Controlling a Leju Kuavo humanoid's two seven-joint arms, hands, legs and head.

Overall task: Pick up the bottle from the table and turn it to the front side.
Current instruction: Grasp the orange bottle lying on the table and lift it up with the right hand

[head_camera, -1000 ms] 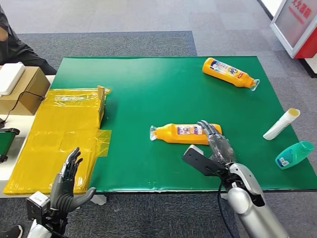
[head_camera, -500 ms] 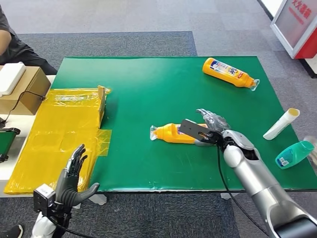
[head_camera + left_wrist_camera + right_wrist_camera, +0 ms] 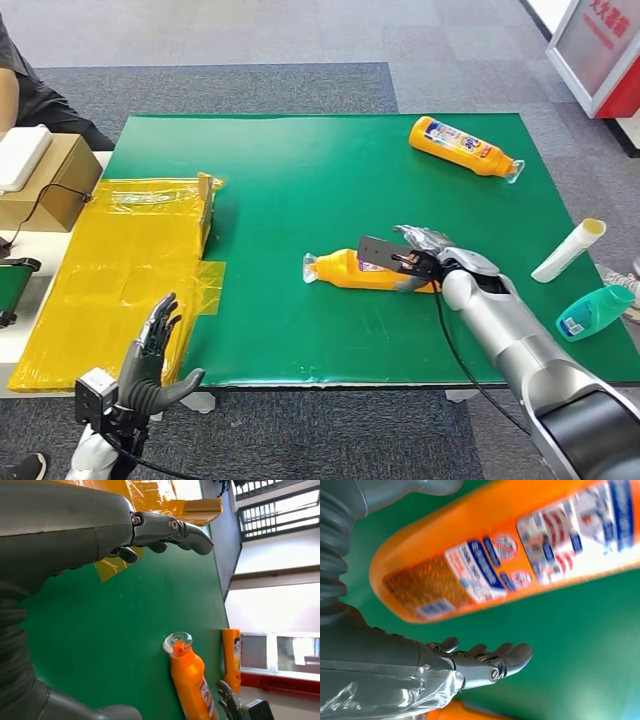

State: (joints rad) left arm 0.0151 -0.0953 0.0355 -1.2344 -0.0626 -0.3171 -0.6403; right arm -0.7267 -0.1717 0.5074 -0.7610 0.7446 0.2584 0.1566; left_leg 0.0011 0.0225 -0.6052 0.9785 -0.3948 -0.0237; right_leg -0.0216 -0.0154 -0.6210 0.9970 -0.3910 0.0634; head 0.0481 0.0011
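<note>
We are watching the orange bottle (image 3: pixel 349 269) lying on its side near the middle of the green bench (image 3: pixel 302 180), its clear cap pointing toward the yellow sheet (image 3: pixel 113 270) and its base hidden under the right robot hand (image 3: pixel 423 255). In the right wrist view the bottle (image 3: pixel 501 550) is showing a printed label with blue, red and white blocks and a patch of fine text; the print is blurred, so we cannot read it. In the left wrist view the same bottle (image 3: pixel 190 680) is showing its clear ribbed cap and a strip of label along the body.

The right robot hand is hanging over the base end of the bottle with its fingers (image 3: pixel 486 662) extended and apart; we are seeing no closed grasp, and whether it is touching the bottle we cannot tell. The left robot hand (image 3: pixel 151 360) is hovering off the near edge of the bench beside the yellow sheet, fingers spread, holding nothing.

Compared with one second ago, the right arm is reaching farther forward and the hand is sitting over the bottle instead of at its near side. The bottle is lying in the same place. The left robot hand is sitting slightly farther in toward the bench.

A second orange bottle (image 3: pixel 462 146) is lying at the far right of the bench.
</note>
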